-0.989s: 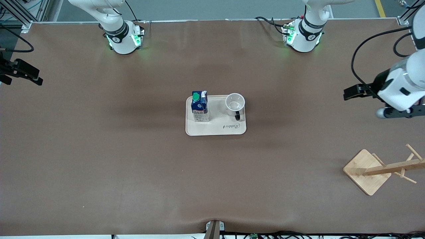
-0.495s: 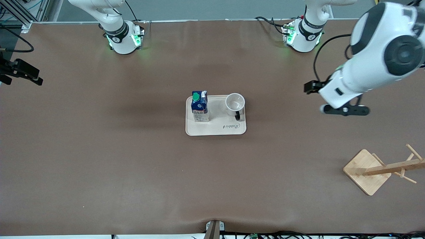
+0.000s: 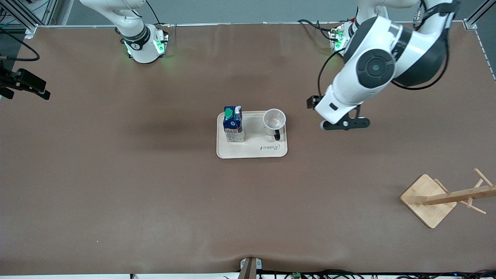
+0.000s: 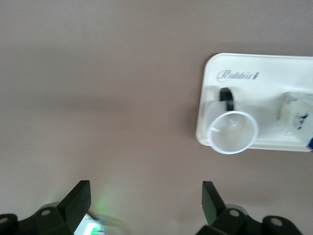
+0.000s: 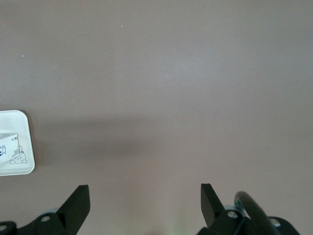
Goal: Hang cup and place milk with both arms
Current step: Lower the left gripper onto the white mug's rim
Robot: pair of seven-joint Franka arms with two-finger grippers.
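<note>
The white cup (image 3: 274, 119) with its black handle stands upright on a cream tray (image 3: 252, 152) at the table's middle. The milk (image 3: 233, 124), blue-topped with a green cap, stands beside it on the same tray. My left gripper (image 3: 344, 124) hangs over bare table beside the tray, on the cup's side. In the left wrist view it (image 4: 145, 200) is open and empty, with the cup (image 4: 233, 132), the milk (image 4: 296, 113) and the tray (image 4: 254, 66) ahead. My right gripper (image 3: 25, 83) waits at the right arm's end, open (image 5: 145, 200) and empty; the tray's corner (image 5: 25, 122) and the milk (image 5: 10, 149) show there.
A wooden mug rack (image 3: 445, 197) with pegs stands on a square base near the left arm's end, nearer to the front camera than the tray. The two arm bases (image 3: 144, 44) (image 3: 354, 42) stand along the table edge farthest from that camera. Brown tabletop surrounds the tray.
My left arm has swung from the left arm's end of the table in toward the tray, its gripper still open. The right arm, cup and milk have not moved.
</note>
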